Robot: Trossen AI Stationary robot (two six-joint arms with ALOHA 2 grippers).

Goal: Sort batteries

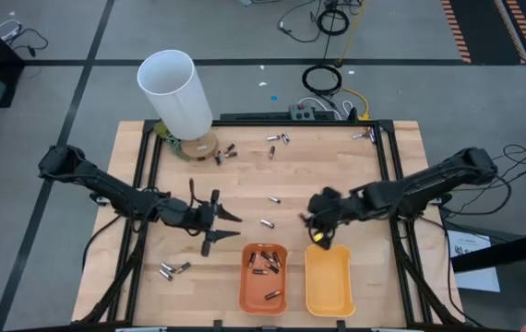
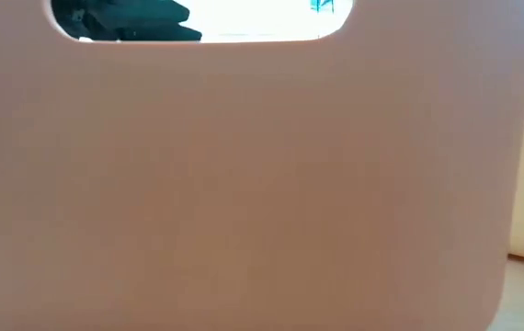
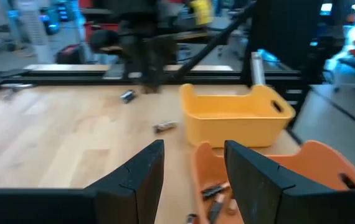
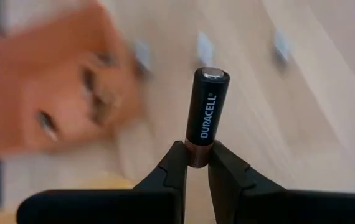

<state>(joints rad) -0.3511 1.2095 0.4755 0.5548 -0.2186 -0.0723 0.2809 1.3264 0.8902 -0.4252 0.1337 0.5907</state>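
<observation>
Over the back rim of the yellow plastic tray [image 1: 328,279], the right gripper [image 1: 318,233] is holding a black cylindrical battery with a coppery end [image 4: 207,118]. Its fingers [image 4: 172,168] are sitting nearly closed on the coppery end, with the dark body sticking straight out past the tips. Yellow tray is looking empty from above.

Left gripper [image 1: 219,226] is hovering over bare light wooden surface [image 1: 208,184], left of the orange plastic tray [image 1: 264,277]. Its fingers [image 3: 140,174] are standing partly open, gripping nothing. In the left wrist view both trays are sitting ahead of it, orange one nearer.

Orange tray is sitting touching or just beside the yellow one, at the front edge of the surface. Several small dark batteries [image 1: 265,263] are lying inside it.

Loose small cylindrical batteries are lying scattered on the surface: three silvery ones [image 1: 173,269] front-left, two singles [image 1: 267,222] mid-surface between the grippers, a cluster [image 1: 278,140] toward the back, a few [image 1: 224,153] beside the base of the tall white tube [image 1: 174,92], and some [image 1: 364,136] at the back-right by the black metal frame [image 1: 388,148].

White tube is standing at the back-left corner.

Low view is almost fully blocked by a pale tray wall [image 2: 262,184]; only a handle cutout is showing something dark behind.
</observation>
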